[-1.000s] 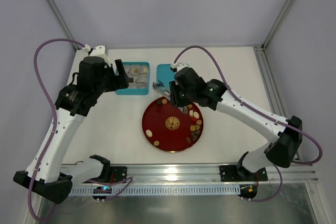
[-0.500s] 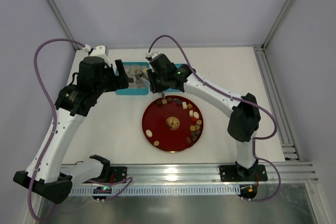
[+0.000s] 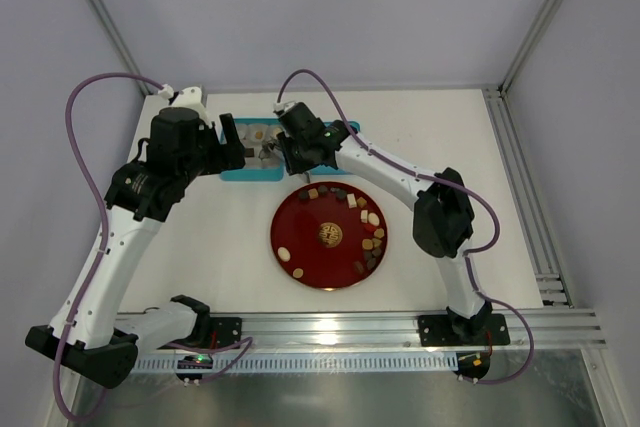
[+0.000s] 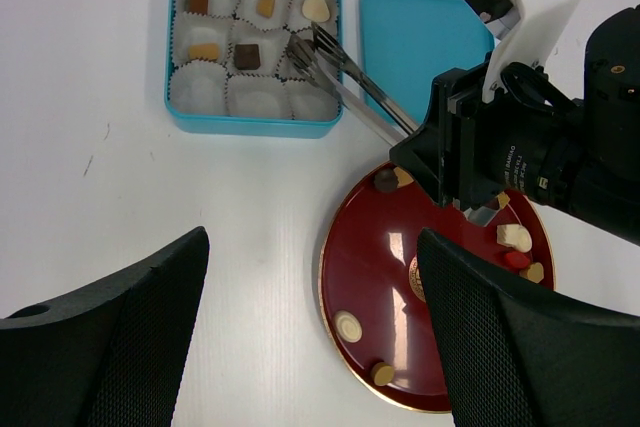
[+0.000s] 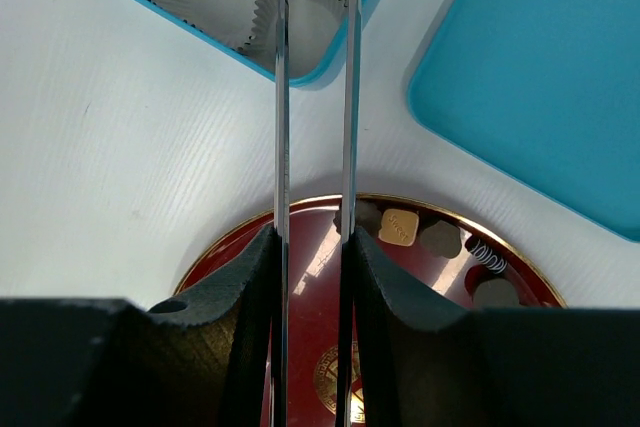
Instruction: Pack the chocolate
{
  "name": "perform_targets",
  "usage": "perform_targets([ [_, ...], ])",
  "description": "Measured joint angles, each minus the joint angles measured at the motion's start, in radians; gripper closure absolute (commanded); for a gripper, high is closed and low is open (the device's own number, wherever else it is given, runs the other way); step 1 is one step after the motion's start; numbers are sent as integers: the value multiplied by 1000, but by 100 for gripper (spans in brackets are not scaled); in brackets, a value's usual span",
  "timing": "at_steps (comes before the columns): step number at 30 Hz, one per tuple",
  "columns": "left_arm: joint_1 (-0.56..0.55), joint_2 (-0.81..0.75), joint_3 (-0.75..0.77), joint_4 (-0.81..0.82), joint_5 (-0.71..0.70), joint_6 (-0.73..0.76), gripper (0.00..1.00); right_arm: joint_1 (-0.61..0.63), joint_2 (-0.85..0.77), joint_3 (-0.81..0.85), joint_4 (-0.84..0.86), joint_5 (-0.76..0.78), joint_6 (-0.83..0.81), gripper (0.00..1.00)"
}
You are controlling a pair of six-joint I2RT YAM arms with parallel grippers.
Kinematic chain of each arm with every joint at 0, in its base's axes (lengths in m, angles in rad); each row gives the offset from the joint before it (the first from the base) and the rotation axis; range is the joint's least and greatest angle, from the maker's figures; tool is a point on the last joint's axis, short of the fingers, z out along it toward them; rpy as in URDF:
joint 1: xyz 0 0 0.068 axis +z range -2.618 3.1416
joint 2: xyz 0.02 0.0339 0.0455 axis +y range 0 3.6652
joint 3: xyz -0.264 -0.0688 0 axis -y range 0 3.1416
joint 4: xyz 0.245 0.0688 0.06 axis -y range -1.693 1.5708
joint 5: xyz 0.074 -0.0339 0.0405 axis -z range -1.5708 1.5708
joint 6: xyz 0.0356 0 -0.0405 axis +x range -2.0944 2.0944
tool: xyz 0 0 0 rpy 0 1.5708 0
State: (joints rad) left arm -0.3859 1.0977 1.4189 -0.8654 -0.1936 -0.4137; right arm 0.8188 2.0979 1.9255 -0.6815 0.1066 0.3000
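Right gripper [image 5: 312,247] is seen part closed on metal tongs [image 4: 345,87], whose long axis is run forward over the red plate [image 4: 365,287], where most chocolate [image 4: 515,238] is found, to the teal box [image 4: 255,127] beyond. Whether a piece is pinched cannot be told. Left gripper [image 4: 310,347] is held wide open, empty.

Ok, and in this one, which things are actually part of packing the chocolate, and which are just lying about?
Part of the job: chocolate on the red plate; blue box with paper cups; tongs gripped by the right end effector.
Just there: blue lid beside the box; metal rail; purple cables; left end effector, open, holding nothing.
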Motion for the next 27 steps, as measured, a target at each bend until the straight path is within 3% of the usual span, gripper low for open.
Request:
perform_targets([
  [27, 0, 0, 0, 0, 0, 2, 17, 0, 0, 6, 0, 25, -7, 65],
])
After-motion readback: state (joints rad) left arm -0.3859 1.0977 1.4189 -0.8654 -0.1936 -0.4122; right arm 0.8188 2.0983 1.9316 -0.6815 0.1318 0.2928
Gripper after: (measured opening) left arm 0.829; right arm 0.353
